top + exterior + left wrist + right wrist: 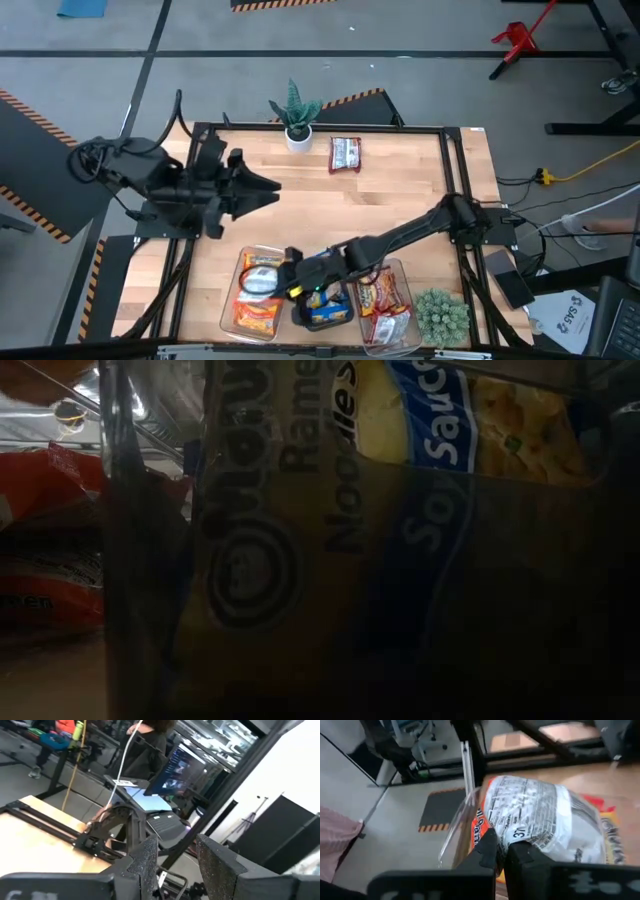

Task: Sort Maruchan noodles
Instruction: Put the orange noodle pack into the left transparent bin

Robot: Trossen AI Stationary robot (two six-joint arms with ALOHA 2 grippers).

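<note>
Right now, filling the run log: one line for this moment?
right gripper: shut, over left bin | left gripper: open, empty, raised | stray packet: by plant

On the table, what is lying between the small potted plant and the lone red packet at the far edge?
Nothing: in the high view, only bare wood separates the potted plant from the red packet on the table.

- Table (400, 205): pale wood, black-framed edges.
- Packet near the far edge (345, 154): red-and-silver.
- Left bin packets (258, 312): orange.
- Middle bin packet (328, 312): blue-and-yellow.
- Right bin packets (385, 300): red-and-silver.
- 2 plants (296, 108): green; white pot.
</note>
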